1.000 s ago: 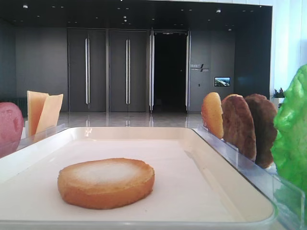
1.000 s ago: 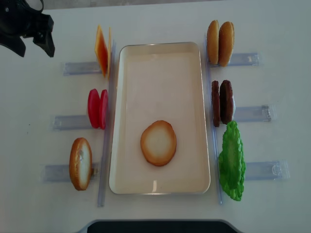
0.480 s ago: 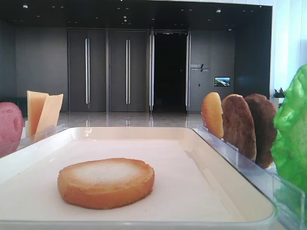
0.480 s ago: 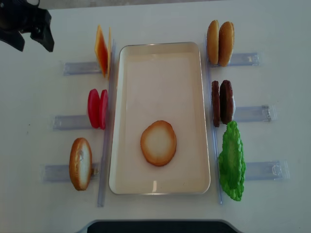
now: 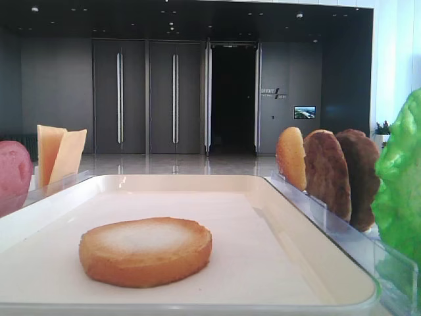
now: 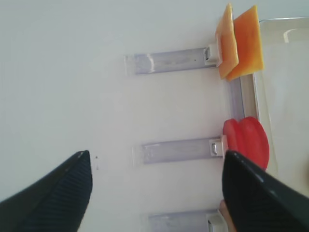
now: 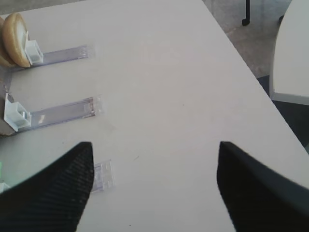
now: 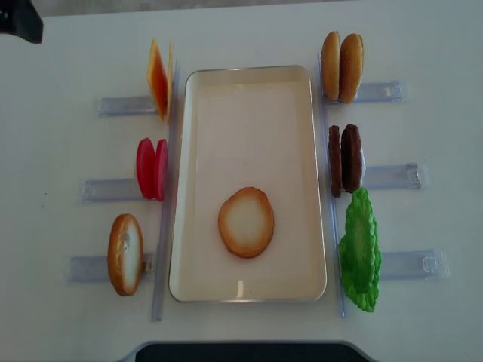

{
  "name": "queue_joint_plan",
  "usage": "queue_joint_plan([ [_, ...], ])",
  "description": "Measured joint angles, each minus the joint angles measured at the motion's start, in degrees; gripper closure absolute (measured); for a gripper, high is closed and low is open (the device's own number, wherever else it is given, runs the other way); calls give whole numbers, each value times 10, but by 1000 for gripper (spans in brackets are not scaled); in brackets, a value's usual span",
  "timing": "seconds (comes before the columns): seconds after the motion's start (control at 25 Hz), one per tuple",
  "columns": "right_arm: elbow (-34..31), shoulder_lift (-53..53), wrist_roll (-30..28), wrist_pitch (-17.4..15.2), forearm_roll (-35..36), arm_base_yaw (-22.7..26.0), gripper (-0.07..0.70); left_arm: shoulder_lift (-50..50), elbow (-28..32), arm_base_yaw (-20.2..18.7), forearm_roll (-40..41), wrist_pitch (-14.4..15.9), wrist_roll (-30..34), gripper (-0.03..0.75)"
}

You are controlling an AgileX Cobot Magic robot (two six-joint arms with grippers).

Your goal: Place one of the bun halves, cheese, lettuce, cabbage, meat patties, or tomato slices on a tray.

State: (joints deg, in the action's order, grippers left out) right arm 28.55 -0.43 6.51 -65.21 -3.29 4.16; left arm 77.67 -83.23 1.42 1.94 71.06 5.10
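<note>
One bun half point(image 8: 246, 222) lies flat, pale face up, on the cream tray point(image 8: 249, 128); the low view shows the same bun half point(image 5: 146, 250). My left gripper point(image 6: 157, 193) hovers open and empty over bare table, left of the cheese point(image 6: 239, 43) and tomato slices point(image 6: 246, 142); overhead only a corner of the left gripper point(image 8: 19, 19) shows at top left. My right gripper point(image 7: 154, 188) is open and empty above the table, right of the racks. Upright on the racks stand the meat patties point(image 8: 345, 159), the lettuce point(image 8: 360, 250) and more bun halves point(image 8: 341, 66). No cabbage shows.
Clear plastic racks point(image 8: 121, 105) flank both long sides of the tray. Another bun half point(image 8: 125, 254) stands on the lower left rack. The table's right edge point(image 7: 251, 77) drops to the floor close to my right gripper.
The left gripper has drawn back up and to the left, nearly leaving the overhead view. The food and tray have not moved.
</note>
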Motion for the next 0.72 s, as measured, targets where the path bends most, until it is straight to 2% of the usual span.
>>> queue_joint_plan([
  [0.72,0,0,0,0,0,0,97,-258,266,0,14,2,-6,82],
])
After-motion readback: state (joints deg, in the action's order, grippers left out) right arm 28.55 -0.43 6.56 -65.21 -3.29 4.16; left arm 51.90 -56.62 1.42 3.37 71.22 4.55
